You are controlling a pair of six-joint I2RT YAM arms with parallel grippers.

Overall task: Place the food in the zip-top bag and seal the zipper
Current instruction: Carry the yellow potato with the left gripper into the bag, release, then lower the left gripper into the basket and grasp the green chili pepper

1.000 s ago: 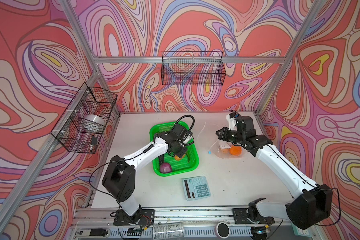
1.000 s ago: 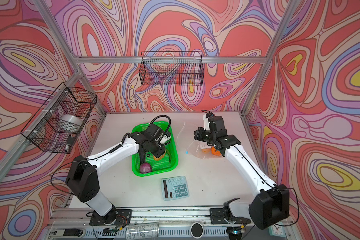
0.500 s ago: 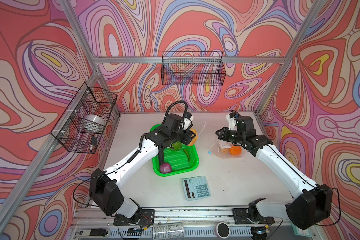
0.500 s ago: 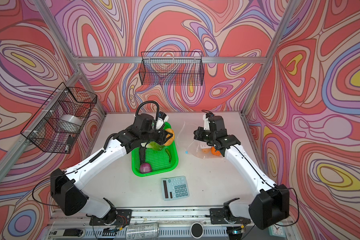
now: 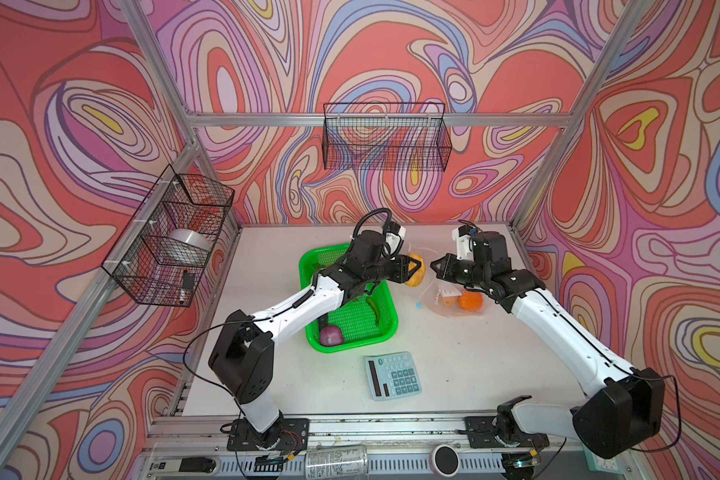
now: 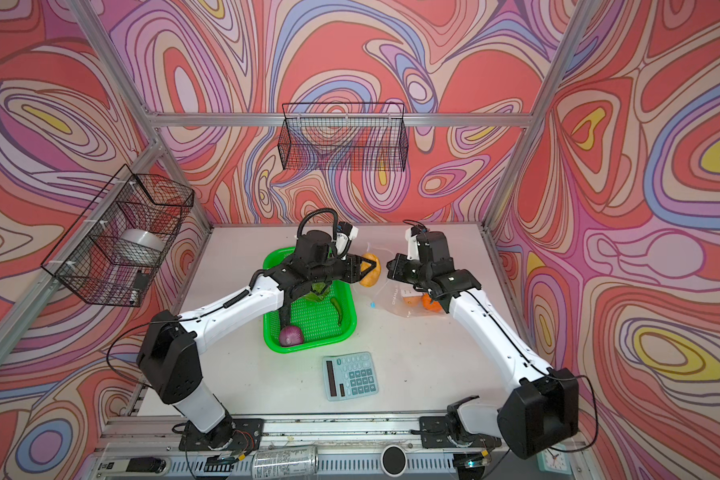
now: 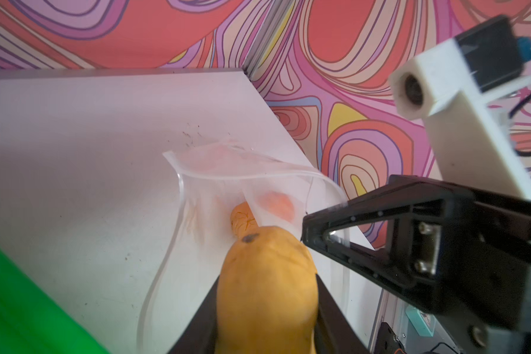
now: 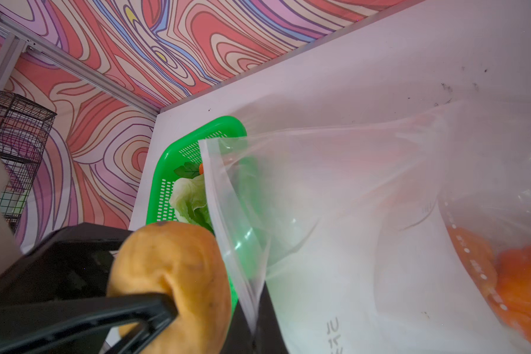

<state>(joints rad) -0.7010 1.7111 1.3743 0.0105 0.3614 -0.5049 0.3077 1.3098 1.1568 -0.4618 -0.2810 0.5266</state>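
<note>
The left gripper (image 5: 411, 269) holds a tan potato (image 5: 417, 278) at the mouth of the zip-top bag (image 5: 447, 301), which lies toward the table's (image 5: 474, 353) right edge. The right gripper (image 5: 434, 266) is closed on the zipper strip (image 8: 215, 196); the grip itself is nearly cut off in the right wrist view. The pumpkin (image 5: 470, 302) inside looks blurred.

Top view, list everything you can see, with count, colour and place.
basket: 1, green, table centre
zip-top bag: 1, clear, right of basket, mouth lifted
pumpkin: 1, orange, inside bag
potato: 1, yellow-tan, held at bag mouth
onion: 1, purple, basket's near corner
pepper: 1, green, in basket
cabbage: 1, pale green, in basket, partly hidden
calculator: 1, light blue, in front of basket
wire baskets: 2, black, on walls
left end effector: 1, black, closed on potato
right end effector: 1, black, pinching bag's mouth edge
</note>
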